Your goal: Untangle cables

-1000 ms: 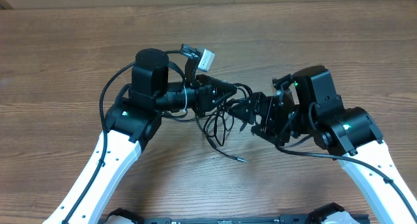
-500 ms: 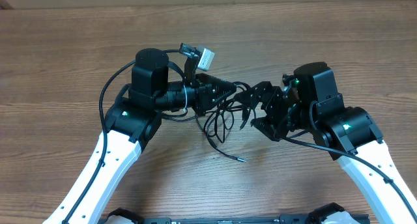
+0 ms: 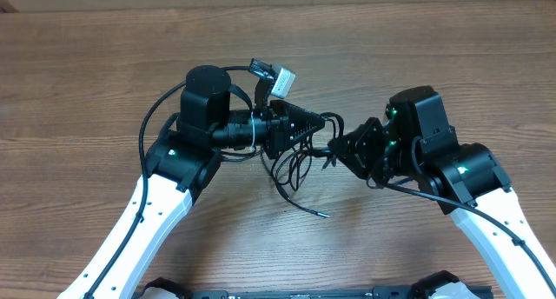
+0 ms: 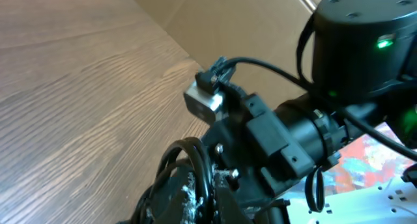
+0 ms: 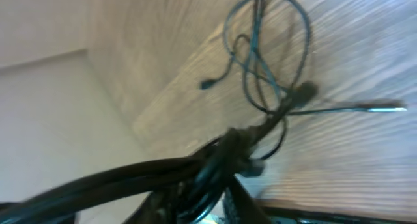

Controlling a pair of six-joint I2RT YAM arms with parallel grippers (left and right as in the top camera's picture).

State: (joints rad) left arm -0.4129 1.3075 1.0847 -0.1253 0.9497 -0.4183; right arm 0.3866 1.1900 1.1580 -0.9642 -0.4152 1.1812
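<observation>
**R gripper shuts on the tangle**

Cables (image 3: 294, 164): thin, glossy black cords in loose, narrow loops mid-table, between the 2 grippers and a bit nearer than them. One strand trails near-right to a slim silver-tipped plug (image 3: 322, 214) lying on the table (image 3: 87, 73). The table is matte brown wood w/ long straight grain. R wrist view is blurred but shows the same loops crossing at a dark knot, and strands running in toward its own tips.

L gripper (image 3: 314, 125): black, tapered, fingers together, clamped on cables at the tangle's far-left side. R gripper (image 3: 334, 148): black, angular, tips pinched on cables at the tangle's right edge.

Vs half a sec ago: R fingers were spread wide and are now drawn together. L arm has shifted slightly right. Loops and plug lie abt where they were.
</observation>
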